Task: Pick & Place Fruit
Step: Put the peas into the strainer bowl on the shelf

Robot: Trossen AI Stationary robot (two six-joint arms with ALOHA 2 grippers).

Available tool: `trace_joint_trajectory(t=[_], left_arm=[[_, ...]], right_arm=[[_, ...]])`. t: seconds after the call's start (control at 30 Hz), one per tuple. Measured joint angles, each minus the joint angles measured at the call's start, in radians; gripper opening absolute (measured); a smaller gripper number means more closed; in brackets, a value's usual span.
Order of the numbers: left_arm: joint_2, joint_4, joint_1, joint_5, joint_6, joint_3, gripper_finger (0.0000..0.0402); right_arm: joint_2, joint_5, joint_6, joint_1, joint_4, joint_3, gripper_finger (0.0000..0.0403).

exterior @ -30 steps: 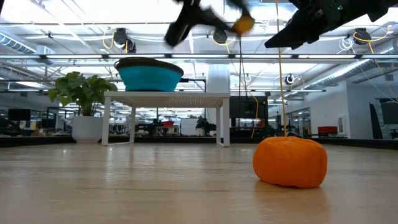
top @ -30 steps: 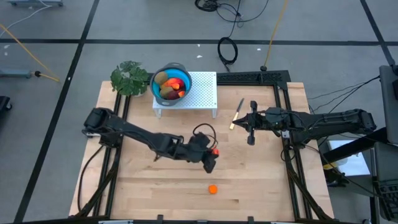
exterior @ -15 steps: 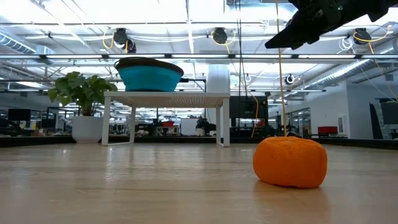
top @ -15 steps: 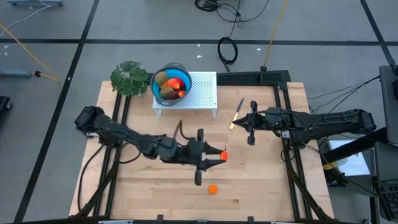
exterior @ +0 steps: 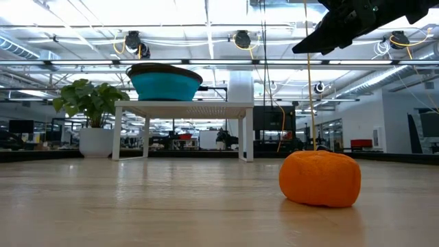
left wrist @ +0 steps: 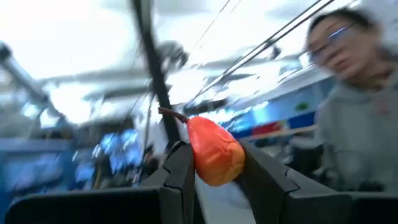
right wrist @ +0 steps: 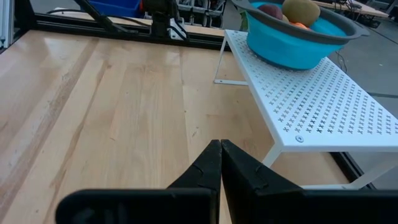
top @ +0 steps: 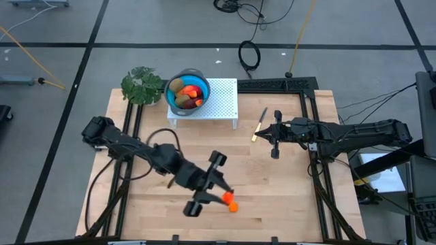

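I'm seeing my left claw [top: 212, 187] reaching high over the counter's near middle, fingers [left wrist: 180, 171] pinching (wrist rolled sideways); my right claw [top: 275, 139] is waiting, fingers pressed together, at the right.

A bowl [top: 187, 88] of fruit [top: 189, 94] sits on a perforated stand [top: 219, 102] at upper centre of the table [top: 286, 197], a plant [top: 142, 84] just left of it. A knife [top: 259, 124] lies right of the stand. A mandarin [top: 233, 207] rests at lower centre.
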Motion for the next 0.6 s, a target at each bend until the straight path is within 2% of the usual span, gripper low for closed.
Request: trace_joint_trajectory(t=[0.13,0.37,0.5,0.6], left_arm=[[0.0,0.093,0.0,0.109,0.034,0.0,0.0104],[0.0,0.178,0.0,0.22,0.036,0.0,0.0104],[0.0,0.176,0.0,0.212,0.023,0.0,0.0104],[0.0,0.148,0.001,0.131,-0.054,0.0,0.0104]], right_arm=[[0.0,0.0,0.006,0.0,0.0,0.0,0.0004],[0.0,0.0,0.005,0.0,0.0,0.0,0.0004],[0.0,0.0,0.005,0.0,0.0,0.0,0.0004],[0.0,0.0,0.004,0.0,0.0,0.0,0.0004]])
